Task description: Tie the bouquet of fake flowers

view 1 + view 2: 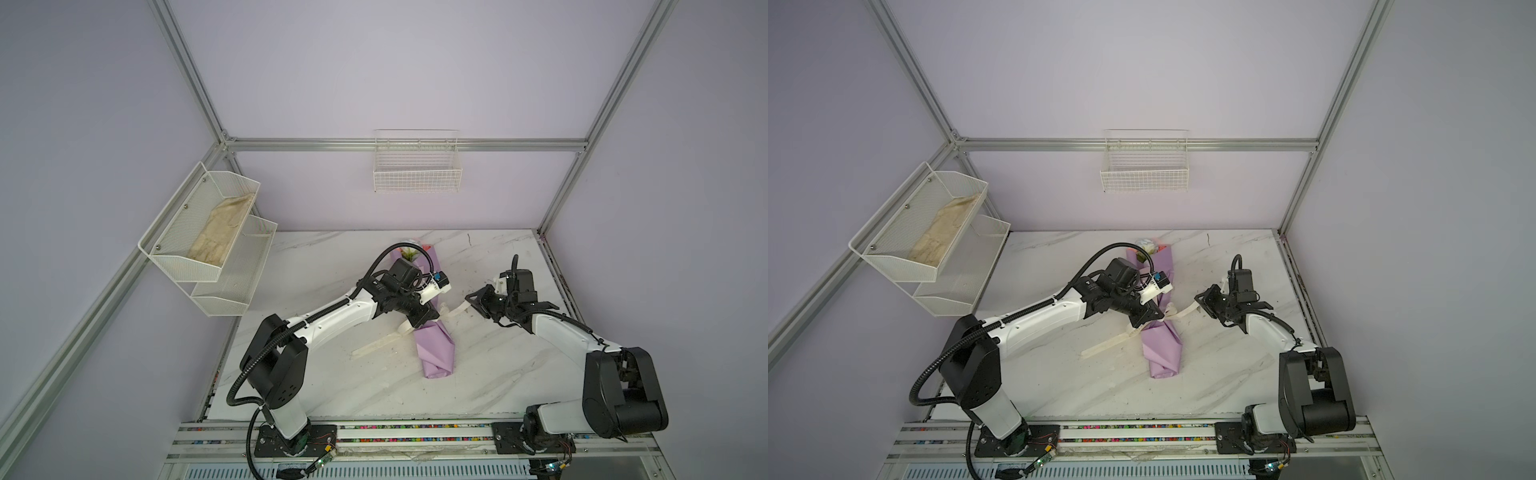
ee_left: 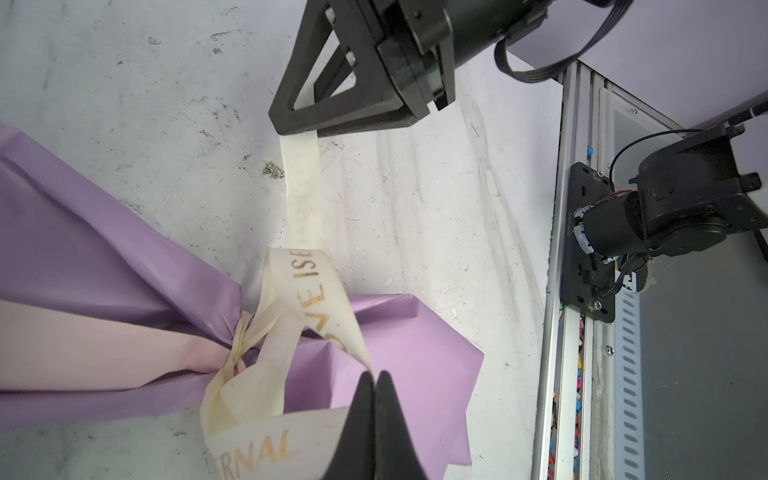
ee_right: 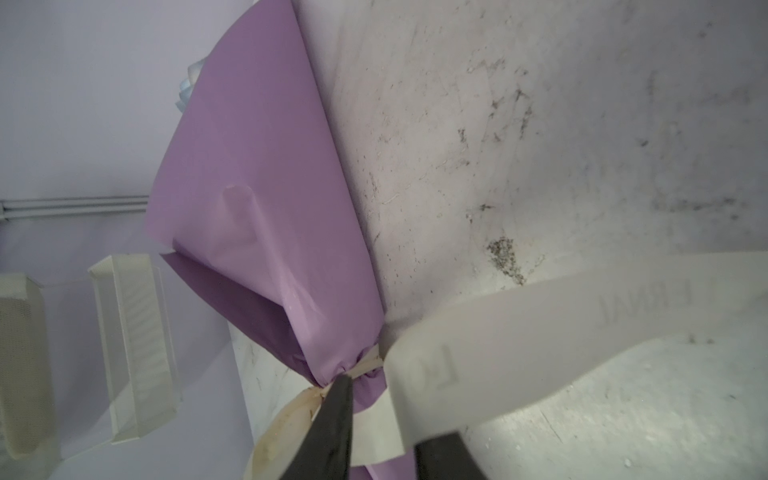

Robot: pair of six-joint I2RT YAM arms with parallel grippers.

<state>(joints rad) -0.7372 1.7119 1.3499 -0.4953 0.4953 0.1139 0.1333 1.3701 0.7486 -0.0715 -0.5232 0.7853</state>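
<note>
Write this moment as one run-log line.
left pincer: shut on cream printed ribbon | right pincer: open, ribbon passing through | lilac paper-wrapped bouquet of fake flowers: lying on white marble table, ribbon around neck

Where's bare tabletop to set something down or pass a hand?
Free: front strip between bouquet and front rail; back-right corner behind right arm; back-left beside mesh shelf. Crowded: mid-table, where ribbon runs from left arm across bouquet to right arm.
</note>
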